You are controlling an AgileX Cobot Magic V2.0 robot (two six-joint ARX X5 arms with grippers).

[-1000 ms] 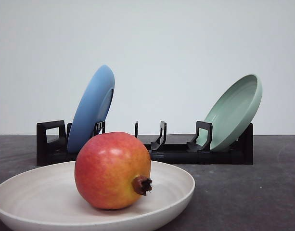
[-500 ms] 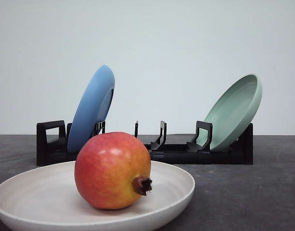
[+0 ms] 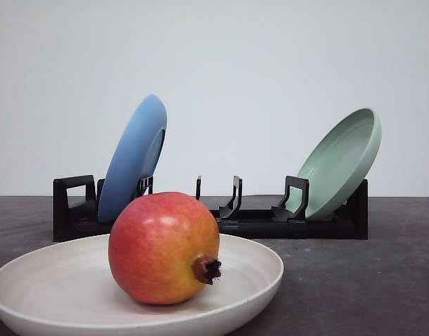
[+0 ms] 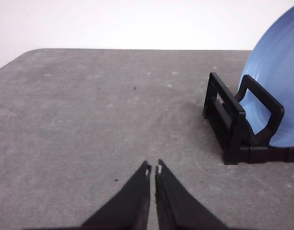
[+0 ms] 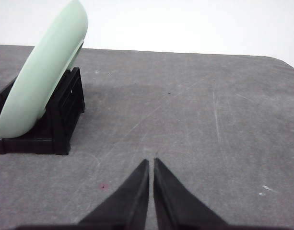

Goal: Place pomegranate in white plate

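Each tool, left [image 4: 153, 168] and right [image 5: 151, 163], hung pinched shut and empty over bare surface [image 3: 354, 280] beside the rack ends, neither evidently nearer the white plate [image 3: 60, 280] at the near edge, where the pomegranate [image 3: 163, 247] already sat.

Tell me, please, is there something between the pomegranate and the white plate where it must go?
Nothing visible stands between them. The pomegranate already lies inside the white plate. The black rack holding the blue plate and green plate stands behind it.
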